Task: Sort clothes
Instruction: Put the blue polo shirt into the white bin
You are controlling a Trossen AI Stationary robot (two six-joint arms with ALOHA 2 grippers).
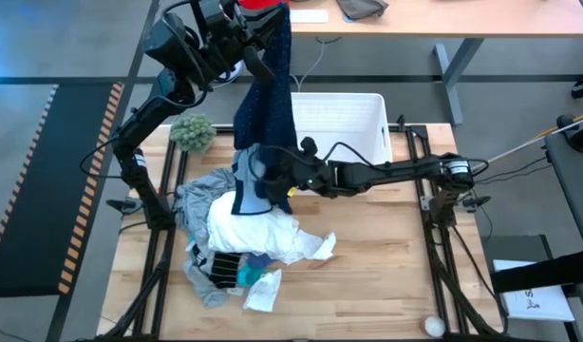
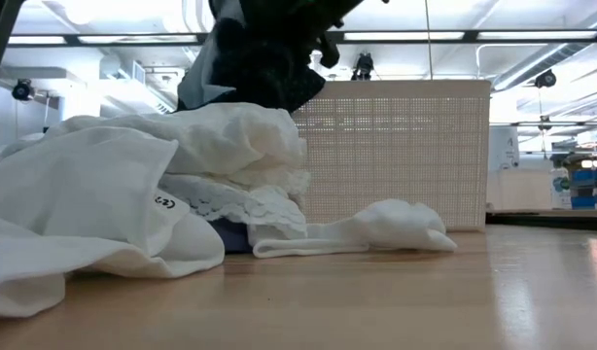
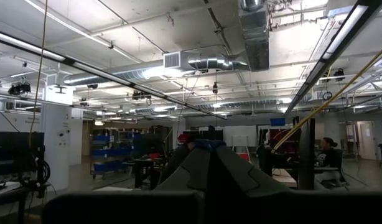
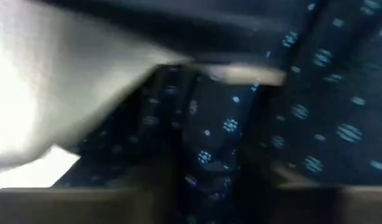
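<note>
High view, both tools (image 1: pixel 272 14) (image 1: pixel 269 180) clamping hanging dotted navy garment (image 1: pixel 268 104), bin (image 1: pixel 353 123) behind, green plant (image 1: pixel 192 132) beside.

Between the right arm's fingers (image 4: pixel 178 186) bunches a large soft navy garment (image 1: pixel 269 100) sprinkled with pale blue dots. Beneath it lie a white fabric garment (image 1: pixel 249 233), a grey one (image 1: pixel 198 187), a black-and-white striped piece (image 1: pixel 219 265) and a small turquoise scrap (image 1: pixel 247 275), on the light wooden table (image 1: pixel 367 275).
</note>
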